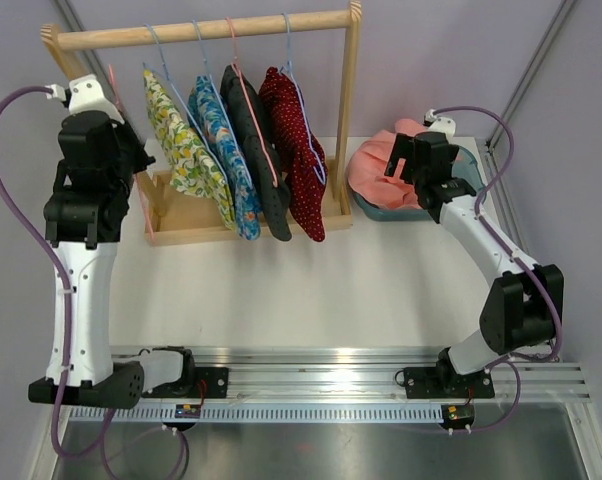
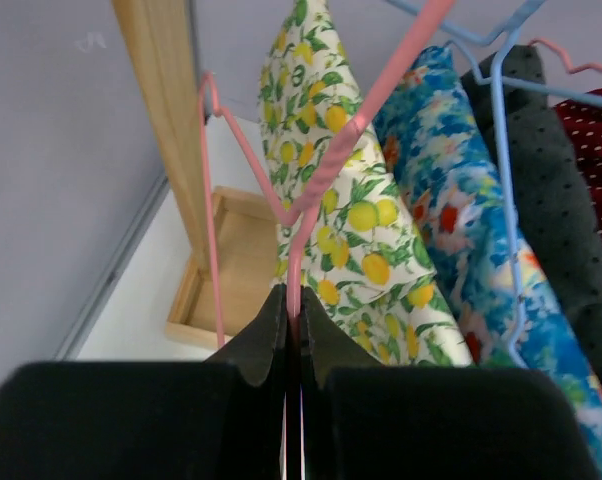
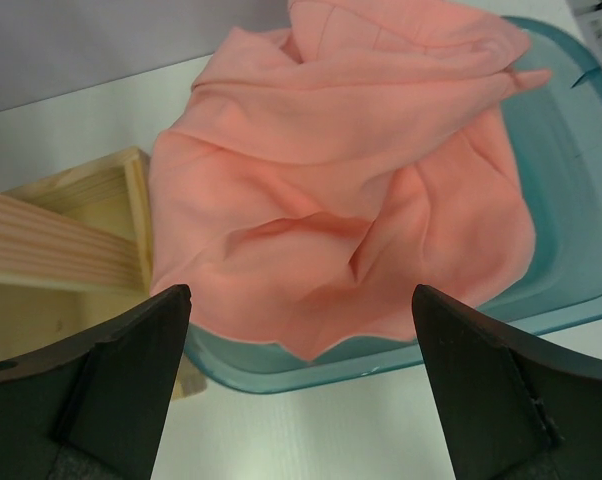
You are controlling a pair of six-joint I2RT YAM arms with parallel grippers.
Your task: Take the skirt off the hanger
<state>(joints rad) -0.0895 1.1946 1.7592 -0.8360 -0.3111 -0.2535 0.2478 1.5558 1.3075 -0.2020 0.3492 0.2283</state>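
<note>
My left gripper (image 1: pixel 131 160) is shut on the wire of a bare pink hanger (image 2: pixel 299 250) at the left end of the wooden rack (image 1: pixel 201 33); the wire runs between its closed fingers (image 2: pixel 271 330). No skirt hangs on that hanger. A salmon-pink skirt (image 1: pixel 376 170) lies crumpled in a teal basin (image 1: pixel 381 212) at the right. My right gripper (image 1: pixel 396 160) is open and empty just above the near edge of the skirt (image 3: pixel 341 200) and the basin (image 3: pixel 571 180).
Several skirts hang on the rack: lemon print (image 1: pixel 181 140), blue floral (image 1: pixel 226 150), black (image 1: pixel 256 150) and red dotted (image 1: pixel 296 150). They show close to the right of the left gripper (image 2: pixel 293 295). The rack's wooden base tray (image 1: pixel 181 225) sits below them.
</note>
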